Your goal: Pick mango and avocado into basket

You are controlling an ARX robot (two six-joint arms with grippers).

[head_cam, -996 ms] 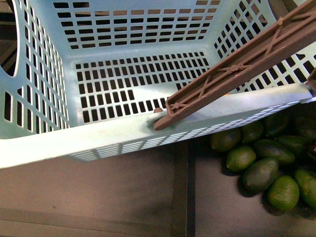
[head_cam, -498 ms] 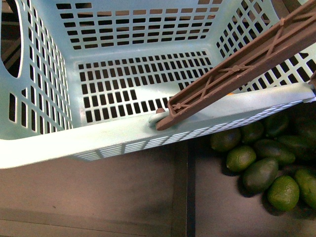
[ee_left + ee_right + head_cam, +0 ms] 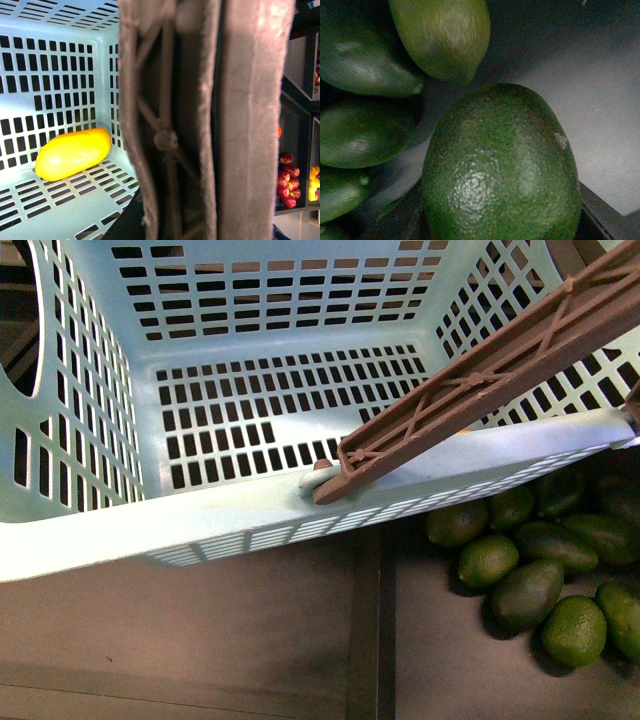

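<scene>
The light teal basket fills the upper front view, tilted, with its brown handle slanting across the right side. In the left wrist view the handle fills the middle, and my left gripper is shut on it, its fingers mostly hidden. The yellow mango lies on the basket floor. In the right wrist view my right gripper is shut on a dark green avocado, which sits just above the grey bin floor. Neither gripper shows in the front view.
A pile of green avocados lies in the bin below the basket's right corner, and several more crowd beside the held one. A dark divider runs down the shelf. Red fruits and yellow fruits sit in bins beyond the handle.
The basket and its handle swayed very slightly and came back. The avocados at the right edge of the pile shifted a little.
</scene>
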